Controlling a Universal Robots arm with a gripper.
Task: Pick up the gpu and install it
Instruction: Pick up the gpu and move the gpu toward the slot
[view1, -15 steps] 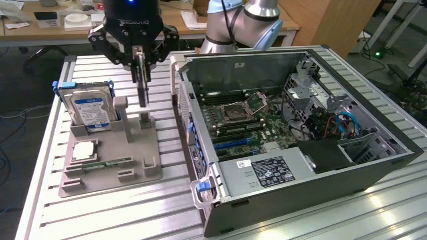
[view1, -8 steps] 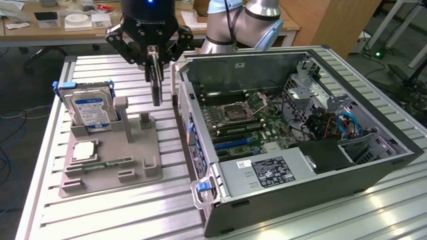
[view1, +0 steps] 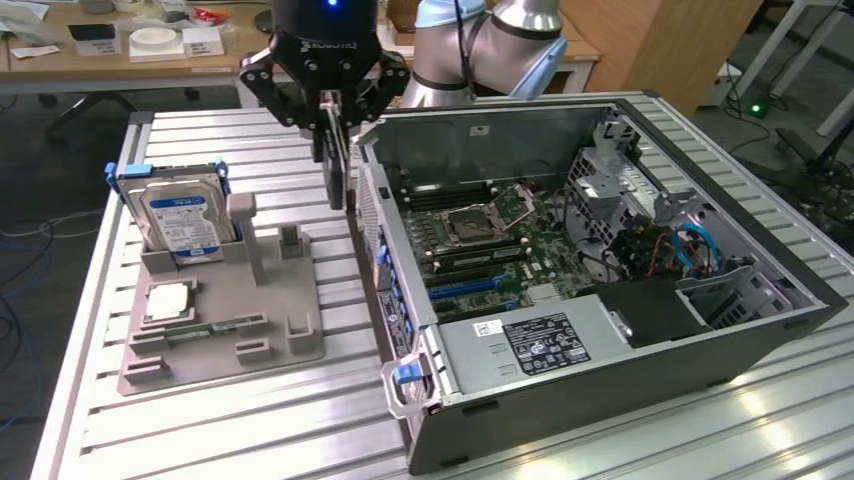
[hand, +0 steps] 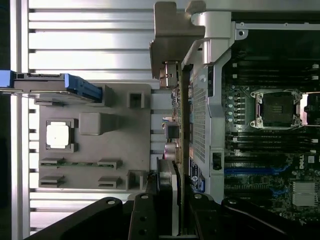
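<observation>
Exterior view, from its left to its right.

Table: slatted metal top. A grey holder lies on it.
- Drive with blue-white label stands upright in the holder's far slot.
- Chip, square and pale, lies flat in a pocket nearer the camera.
- Memory stick, narrow and green, lies just beside the chip.
- Two upright posts on the holder's case side have nothing between them.

Gripper: hangs above the strip between the holder and the case. Its fingers are closed narrow on the gpu, clamping the upper edge. The card hangs upright and edge-down, clear of the holder. Its lower end is near the case's rim; contact there cannot be told.

Case: lies on its side, open face up. The motherboard is exposed, with an open socket in its middle. The power supply sits at the near end. Blue cables lie toward the exterior view's right.

Wrist view: the gripper has a finger on each face of the gpu, which is seen edge-on. The card runs along the outside of the case's perforated wall, just beside it, between that wall and the holder.
</observation>
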